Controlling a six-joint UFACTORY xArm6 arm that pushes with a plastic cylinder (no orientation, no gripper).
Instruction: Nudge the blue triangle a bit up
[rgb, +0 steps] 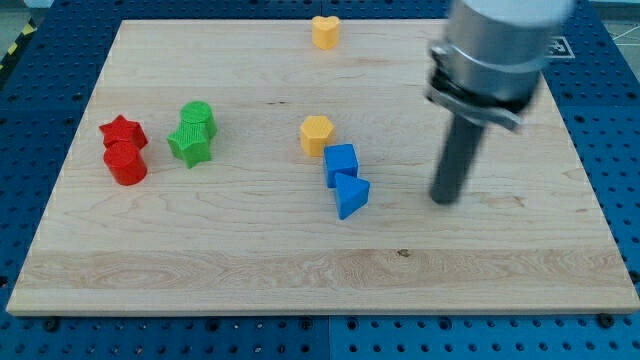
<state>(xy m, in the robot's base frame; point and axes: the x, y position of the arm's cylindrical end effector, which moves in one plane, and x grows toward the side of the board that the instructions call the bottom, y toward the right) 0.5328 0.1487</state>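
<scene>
The blue triangle (351, 195) lies near the middle of the wooden board (320, 280), touching a blue cube (341, 162) just above it. My tip (444, 200) is in motion low over the board to the right of the triangle, well apart from it, at about the same height in the view. The dark rod rises from the tip to the grey arm body (497, 55) at the view's top right.
A yellow hexagon (316, 134) sits just above the blue cube. A yellow heart (325, 31) lies at the top edge. A green cylinder (198, 120) and green star (189, 146) stand at the left, with a red star (123, 132) and red cylinder (126, 164) further left.
</scene>
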